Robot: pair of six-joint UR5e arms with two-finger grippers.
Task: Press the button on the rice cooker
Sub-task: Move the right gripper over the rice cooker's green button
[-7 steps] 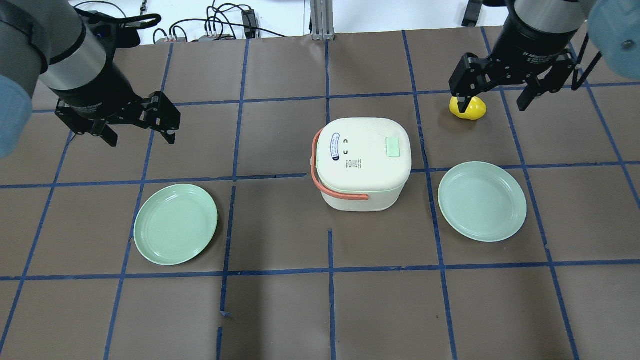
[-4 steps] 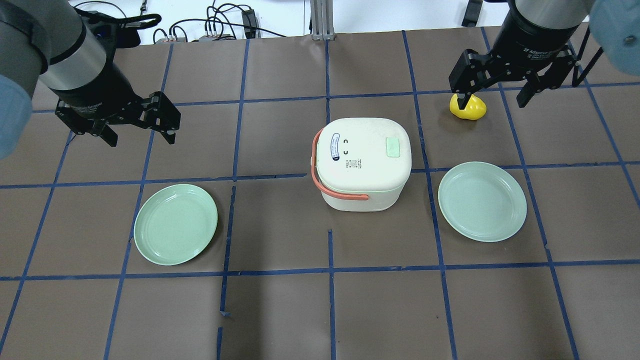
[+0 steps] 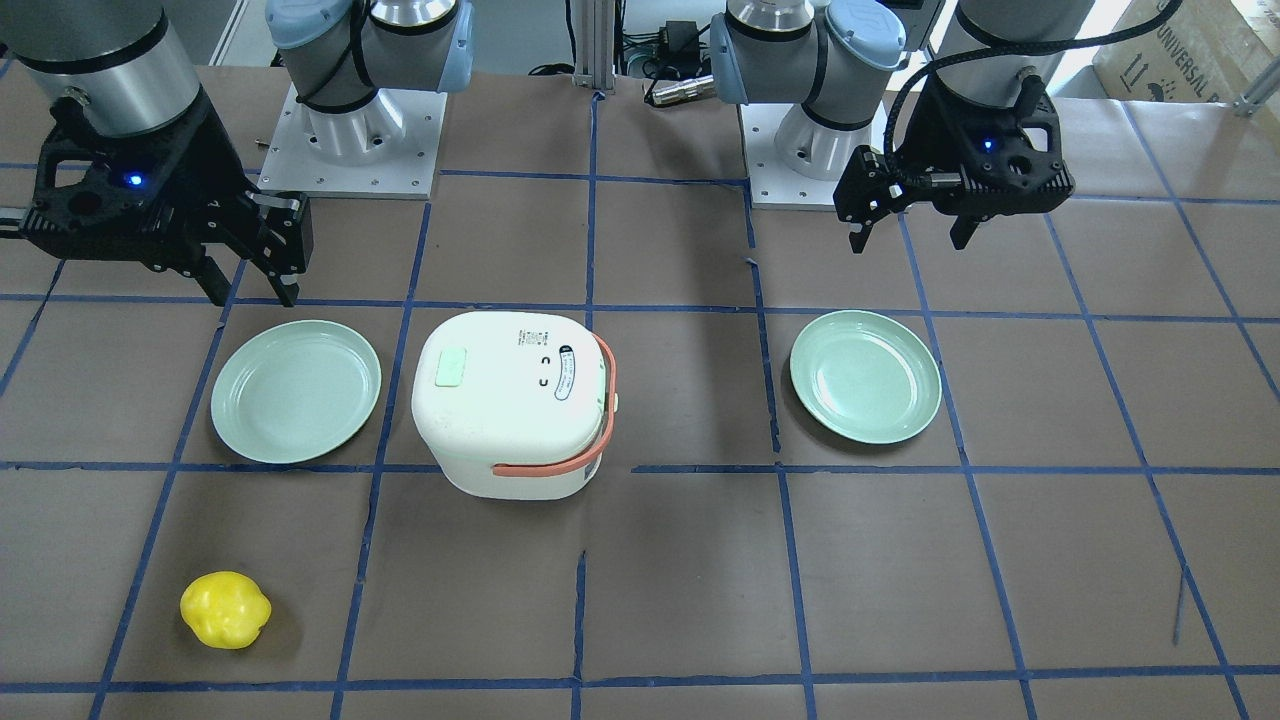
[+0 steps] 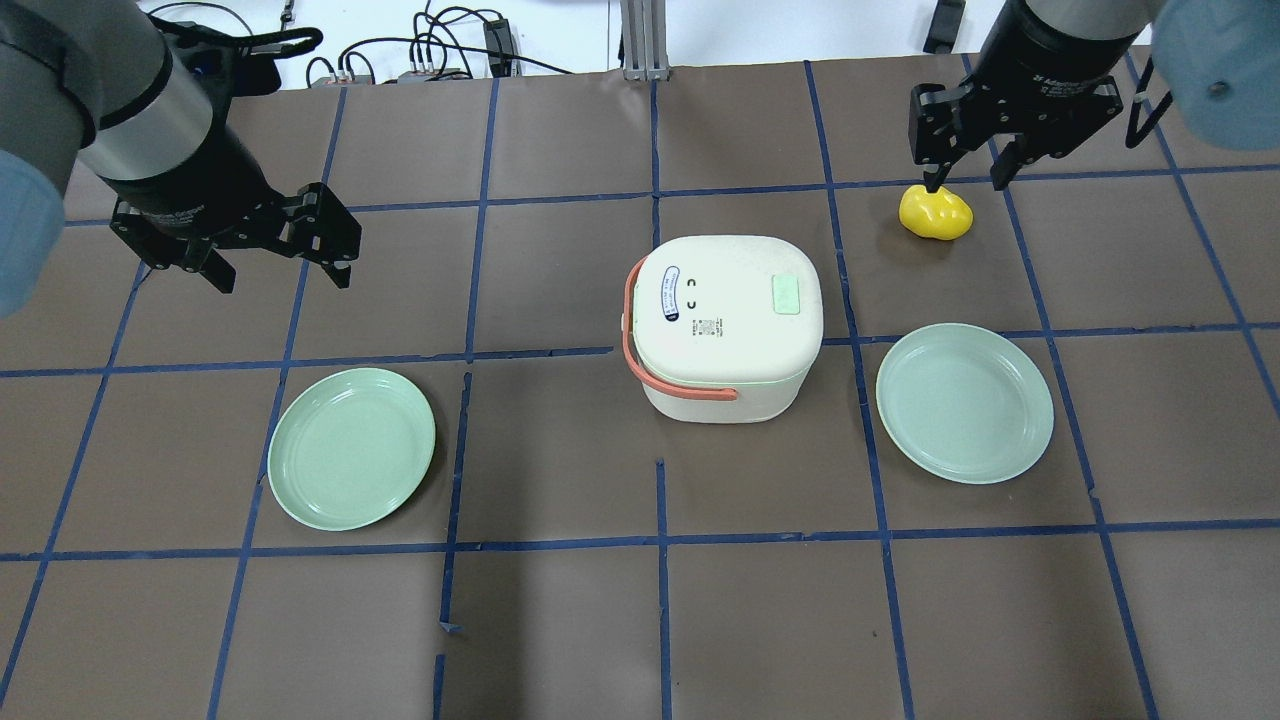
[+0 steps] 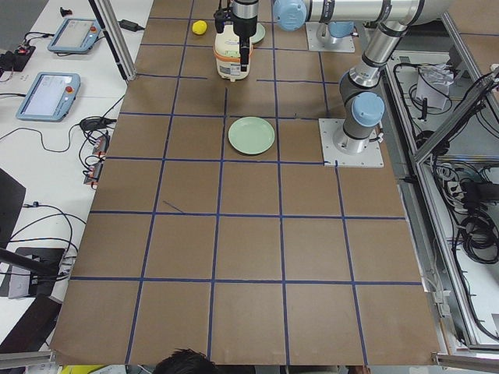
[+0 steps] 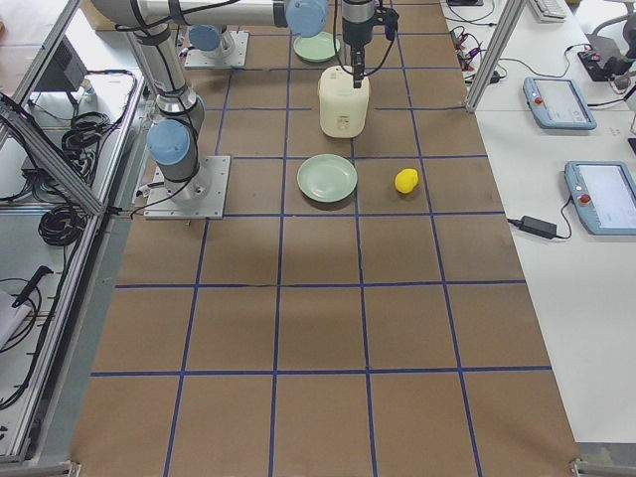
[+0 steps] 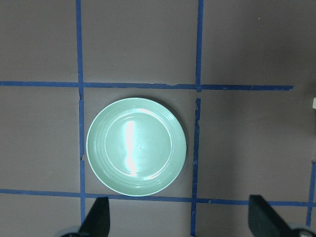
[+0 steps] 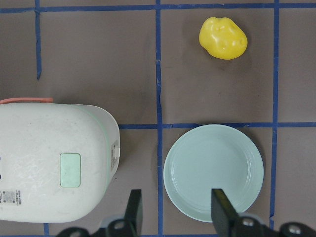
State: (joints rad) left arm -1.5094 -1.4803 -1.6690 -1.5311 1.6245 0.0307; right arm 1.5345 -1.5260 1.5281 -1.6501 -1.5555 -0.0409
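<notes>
Rice cooker between left plate, right plate

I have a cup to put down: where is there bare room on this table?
The side of the table far from the robot, beside the yellow lump, is wide open. The stretch between rice cooker and left plate is bare too. It is bare but narrow between rice cooker and right plate.

open air above rice cooker, left plate and right plate alongside
</notes>
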